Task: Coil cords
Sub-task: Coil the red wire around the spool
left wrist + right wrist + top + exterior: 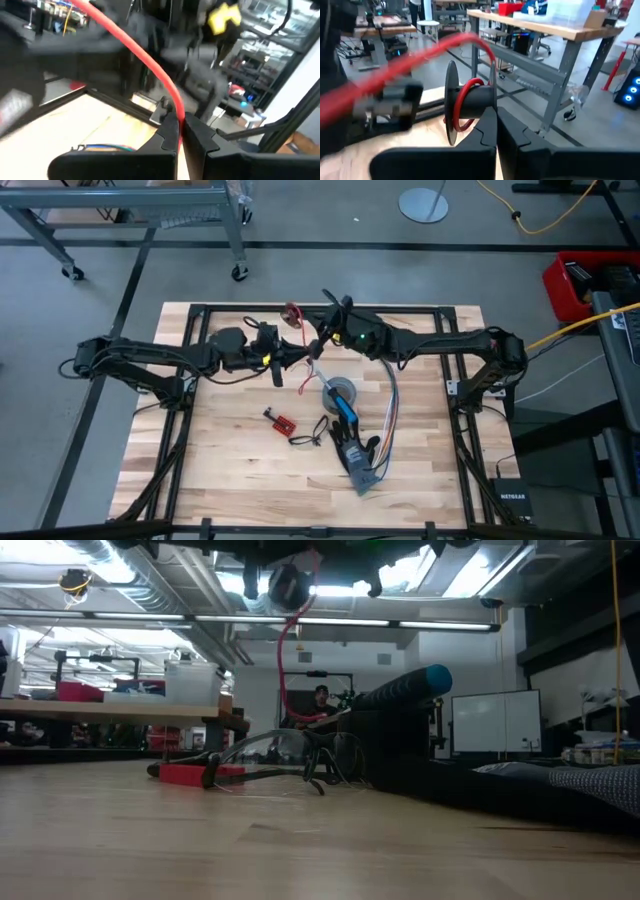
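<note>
A red cord (150, 62) is wound on a small black spool (470, 105) held high over the table's far middle. From there it runs to my left gripper (179, 131), which is shut on it. A length of the cord (285, 660) hangs down toward the table. My right gripper (496, 120) is shut at the spool. In the high view the two grippers, left (287, 362) and right (319, 342), are close together, with the spool (293, 313) just beyond them. My left gripper pinches a single strand of the red cord (176, 107) between its two fingertips. The fingers are about level and lie across the cord, which runs on slanting upward, clear of the table. My right gripper holds the spool by the rim of one end flange, between shut fingers that come in about level. The fingers hide the exact place of contact. The spool is lifted clear, its axis lying across the fingers.
On the table below lie a grey tape roll (340, 392), a blue-handled tool (345, 408), long multicoloured ribbon wires (390, 415), a small red board, a pair of black-framed safety glasses and a grey flat piece (357, 470). A black frame (200, 310) rims the table.
</note>
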{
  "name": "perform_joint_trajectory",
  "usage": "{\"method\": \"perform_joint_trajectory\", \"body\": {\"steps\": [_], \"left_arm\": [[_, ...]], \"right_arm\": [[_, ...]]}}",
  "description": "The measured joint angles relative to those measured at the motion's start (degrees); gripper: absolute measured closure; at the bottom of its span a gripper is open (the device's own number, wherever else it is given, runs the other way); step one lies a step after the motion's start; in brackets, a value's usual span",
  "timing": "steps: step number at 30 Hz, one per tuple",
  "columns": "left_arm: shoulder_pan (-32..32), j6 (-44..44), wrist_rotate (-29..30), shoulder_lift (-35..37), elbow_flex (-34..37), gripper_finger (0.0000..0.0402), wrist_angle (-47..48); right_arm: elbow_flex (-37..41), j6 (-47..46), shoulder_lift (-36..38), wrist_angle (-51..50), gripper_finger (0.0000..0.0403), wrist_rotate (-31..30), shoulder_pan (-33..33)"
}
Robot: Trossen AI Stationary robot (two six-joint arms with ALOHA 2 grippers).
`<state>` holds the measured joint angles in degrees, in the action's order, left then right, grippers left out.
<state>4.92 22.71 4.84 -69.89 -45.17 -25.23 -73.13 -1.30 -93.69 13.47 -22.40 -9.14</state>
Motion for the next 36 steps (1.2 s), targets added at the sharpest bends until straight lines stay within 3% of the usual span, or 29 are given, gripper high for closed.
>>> {"method": "perform_joint_trajectory", "body": {"steps": [11,21,28,36], "left_arm": [[-0.83,-0.25,3.36,-0.09,0.04,0.0401,5.54],[-1.32,-1.76,6.98,-0.09,0.07,0.0401,9.8],[-1.56,-1.74,9.23,-0.07,0.07,0.0401,17.55],[-1.52,-2.33,13.87,-0.07,0.07,0.0401,20.24]], "right_arm": [[-4.9,1.2,0.0,0.65,0.0403,0.05,-0.3],[-6.22,1.78,0.26,6.58,0.0403,7.0,-0.27],[-6.2,4.22,3.62,1.19,0.0403,7.07,-0.25],[-6.18,4.7,9.78,-13.56,0.0403,7.58,-0.27]]}}
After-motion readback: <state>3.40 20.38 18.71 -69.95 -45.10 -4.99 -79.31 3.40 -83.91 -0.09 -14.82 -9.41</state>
